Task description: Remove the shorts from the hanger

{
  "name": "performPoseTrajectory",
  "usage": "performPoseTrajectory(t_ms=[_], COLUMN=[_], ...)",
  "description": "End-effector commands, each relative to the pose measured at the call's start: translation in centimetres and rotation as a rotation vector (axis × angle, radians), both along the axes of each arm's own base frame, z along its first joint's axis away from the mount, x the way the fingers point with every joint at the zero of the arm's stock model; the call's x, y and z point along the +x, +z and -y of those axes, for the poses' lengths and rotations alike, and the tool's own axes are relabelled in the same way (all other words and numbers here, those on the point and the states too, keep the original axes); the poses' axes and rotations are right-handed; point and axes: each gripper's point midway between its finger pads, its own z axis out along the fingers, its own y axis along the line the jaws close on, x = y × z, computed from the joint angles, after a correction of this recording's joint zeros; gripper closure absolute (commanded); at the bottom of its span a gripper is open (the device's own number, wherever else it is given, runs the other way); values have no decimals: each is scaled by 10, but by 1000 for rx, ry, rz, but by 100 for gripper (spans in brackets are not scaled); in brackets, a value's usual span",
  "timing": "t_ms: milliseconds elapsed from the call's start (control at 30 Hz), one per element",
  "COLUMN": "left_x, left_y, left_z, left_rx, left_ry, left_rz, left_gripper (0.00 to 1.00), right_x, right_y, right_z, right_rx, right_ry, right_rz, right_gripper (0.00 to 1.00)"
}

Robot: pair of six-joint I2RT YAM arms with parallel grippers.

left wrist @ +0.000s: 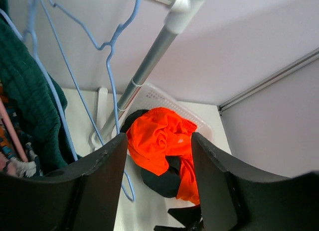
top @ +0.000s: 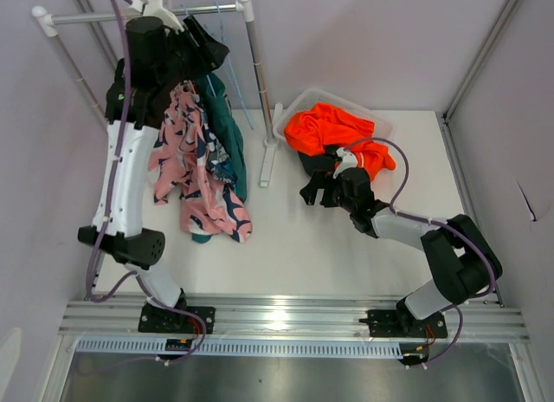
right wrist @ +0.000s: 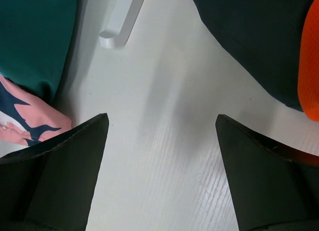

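Three shorts hang bunched in the rack's right half: blue patterned, teal green (top: pixel 228 135) and pink shark-print shorts (top: pixel 196 178). My left gripper (left wrist: pixel 158 141) is raised by the rail, open, with nothing between its fingers. Just right of it hangs a bare blue wire hanger (left wrist: pixel 107 57), beside the teal shorts (left wrist: pixel 25 91). Bright orange shorts (top: pixel 333 129) lie over black shorts (left wrist: pixel 164 178) in the white basket (top: pixel 381 123). My right gripper (right wrist: pixel 162 119) hovers open over bare table in front of that basket.
The rack's right pole (top: pixel 257 73) and its white foot (top: pixel 268 164) stand between the hanging clothes and the basket. The rail (top: pixel 104 17) runs along the back. Purple walls close the back and both sides.
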Motion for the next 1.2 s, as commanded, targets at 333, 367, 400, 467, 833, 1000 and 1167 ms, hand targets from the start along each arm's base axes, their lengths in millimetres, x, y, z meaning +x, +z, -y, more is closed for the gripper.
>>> performPoseTrajectory(t_ms=[333,367,400,467,833,1000,1167], left_x=[-20,-16,-12,-7,25,40,59], left_y=[1,-3,-10,-16,-38,-50,-63], left_z=[-47,-47,-48,-50,-58,-62,-59], left_rx=[118,122,130,137,145,148,146], left_ry=[179,182,188,197,231,241,233], left_rz=[10,3,-12,-23,-52,-68,-75], left_gripper=[44,44,44,44,44,44,45], right_x=[-2,-2,-3,-5,-5,-4,-3], right_y=[17,17,15,16,13,12,11], right_z=[-6,-6,-6,-8,-11,-11,-14], right_rx=[58,62,65,73,79,82,80], right_ry=[11,10,10,22,45,45,53], right_rz=[62,65,61,67,58,55,52], right_gripper=[5,5,5,5,5,5,5])
